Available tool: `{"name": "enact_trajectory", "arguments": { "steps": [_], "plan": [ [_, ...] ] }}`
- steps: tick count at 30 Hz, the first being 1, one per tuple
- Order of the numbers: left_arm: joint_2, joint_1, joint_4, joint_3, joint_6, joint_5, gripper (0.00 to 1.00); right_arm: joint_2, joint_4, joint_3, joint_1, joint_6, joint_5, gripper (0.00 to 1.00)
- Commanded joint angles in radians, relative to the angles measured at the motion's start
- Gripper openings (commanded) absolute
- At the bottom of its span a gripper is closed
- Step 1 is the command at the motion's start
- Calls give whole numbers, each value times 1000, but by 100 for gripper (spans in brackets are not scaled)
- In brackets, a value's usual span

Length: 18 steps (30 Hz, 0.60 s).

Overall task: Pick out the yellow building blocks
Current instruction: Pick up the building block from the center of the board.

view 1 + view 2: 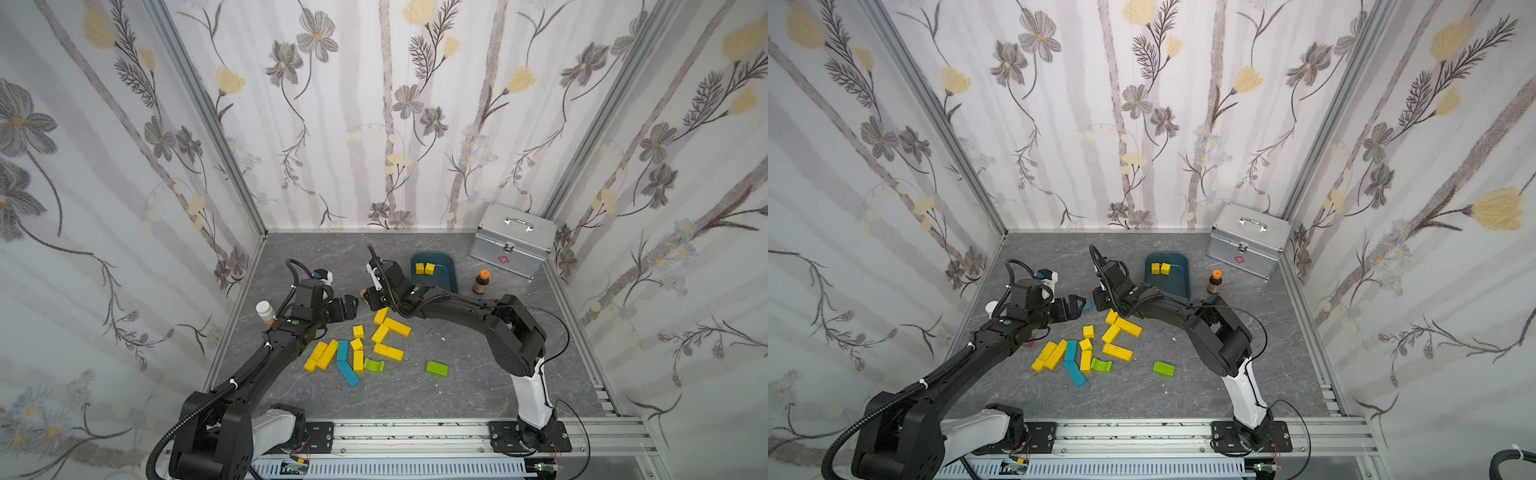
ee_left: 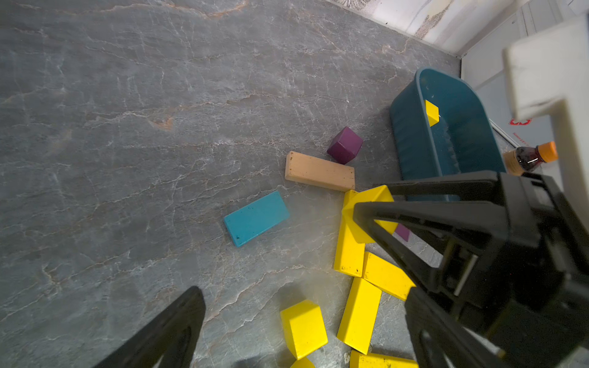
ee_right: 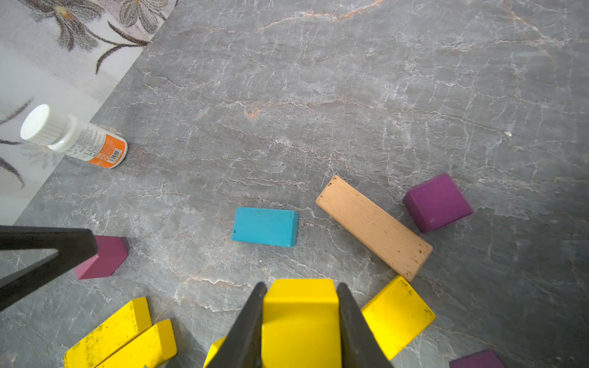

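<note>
Right gripper (image 3: 301, 288) clamped on yellow block (image 3: 299, 321) at pile's (image 1: 388, 351) 12 o'clock, likely bound for tray (image 1: 444, 277) at 2 o'clock; left gripper (image 1: 352, 308) wide open, over the blocks.

Grey marble-patterned bench (image 1: 415, 399): front strip and far-left stretch bare, passage open. Mid-bench cluttered with yellow wooden building blocks (image 1: 388, 351), teal wooden blocks (image 1: 343, 350) and lime-green wooden blocks (image 1: 436, 368). Far-right corner taken: silver metal case (image 1: 513, 239), dark teal plastic bin (image 1: 446, 274), orange-capped brown bottle (image 1: 481, 282). White pill bottle (image 1: 265, 311) at left edge.
</note>
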Motion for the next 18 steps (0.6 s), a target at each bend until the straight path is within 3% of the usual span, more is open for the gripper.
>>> {"name": "enact_trajectory", "arguments": {
  "steps": [1, 18],
  "plan": [
    [10, -4, 67, -2, -41, 3, 98, -41, 48, -27, -4, -18, -13, 22],
    [82, -79, 60, 107, -14, -24, 98, -198, 85, -180, -69, -13, -5, 22]
  ]
}}
